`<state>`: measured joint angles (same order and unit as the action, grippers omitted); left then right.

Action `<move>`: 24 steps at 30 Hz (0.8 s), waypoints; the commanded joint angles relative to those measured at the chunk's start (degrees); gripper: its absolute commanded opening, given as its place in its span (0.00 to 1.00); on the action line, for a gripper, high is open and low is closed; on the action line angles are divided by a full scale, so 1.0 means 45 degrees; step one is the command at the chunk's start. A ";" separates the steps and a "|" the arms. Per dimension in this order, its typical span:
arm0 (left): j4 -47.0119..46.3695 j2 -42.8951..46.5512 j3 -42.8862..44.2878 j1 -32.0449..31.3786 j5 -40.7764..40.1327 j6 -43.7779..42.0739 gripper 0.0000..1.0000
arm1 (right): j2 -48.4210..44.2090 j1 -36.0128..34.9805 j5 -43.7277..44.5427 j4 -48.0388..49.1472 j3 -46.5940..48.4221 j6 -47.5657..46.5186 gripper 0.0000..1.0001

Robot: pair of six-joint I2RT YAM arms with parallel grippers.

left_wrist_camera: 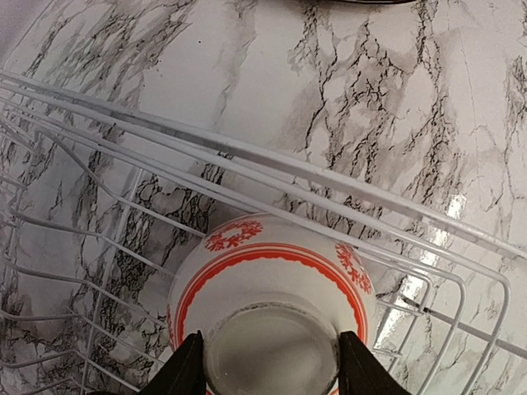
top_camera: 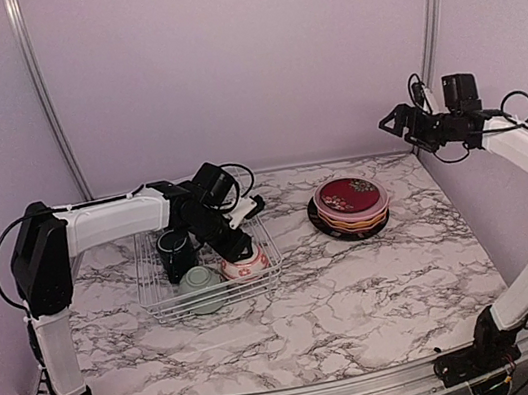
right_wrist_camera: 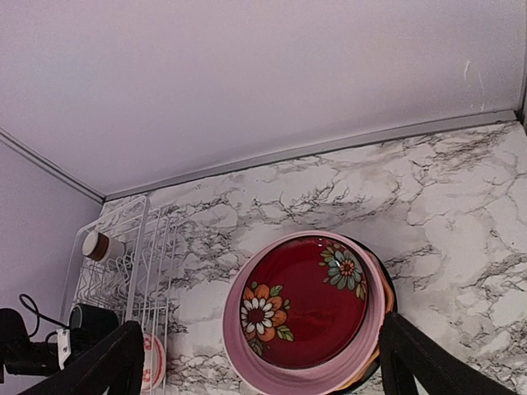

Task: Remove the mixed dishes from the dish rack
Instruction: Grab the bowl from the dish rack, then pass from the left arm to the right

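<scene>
The white wire dish rack (top_camera: 162, 314) stands at the left of the marble table. Inside it an upturned pink-white floral bowl (top_camera: 245, 264) lies at the front right corner. My left gripper (top_camera: 237, 248) reaches down onto it. In the left wrist view the two fingers of the left gripper (left_wrist_camera: 270, 366) press against both sides of the floral bowl's (left_wrist_camera: 272, 271) foot ring. A pale green bowl (top_camera: 201, 287) and a dark green mug (top_camera: 175, 253) also sit in the rack. My right gripper (top_camera: 391, 120) hangs open, high at the back right, with nothing in it.
A stack of plates (top_camera: 350, 205) rests right of the rack, with the floral red plate (right_wrist_camera: 305, 300) on top inside a pink plate (right_wrist_camera: 272, 380). A white-and-brown cup (right_wrist_camera: 96, 245) lies at the rack's far end. Walls close off the back and sides.
</scene>
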<state>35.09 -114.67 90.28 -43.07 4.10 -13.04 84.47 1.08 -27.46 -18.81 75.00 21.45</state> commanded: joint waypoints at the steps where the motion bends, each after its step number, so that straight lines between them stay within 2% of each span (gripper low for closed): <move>1: 0.0170 0.0873 0.0475 0.0205 0.0174 0.0130 0.24 | 0.0325 -0.0202 -0.0726 0.0273 0.0060 0.0251 0.96; 15: 0.0124 0.1792 0.0360 0.0612 0.0590 0.0495 0.17 | 0.1415 -0.1970 -0.1924 0.1080 0.0220 0.1321 0.89; 24: -0.2119 0.3060 -0.0122 0.1513 0.2250 0.2127 0.17 | 0.2225 -0.2753 -0.4218 0.3319 -0.0103 0.3269 0.83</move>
<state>34.17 -106.67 90.11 -38.11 9.43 -7.84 92.53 -9.28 -40.56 -9.74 74.50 31.42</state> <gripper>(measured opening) 0.500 0.846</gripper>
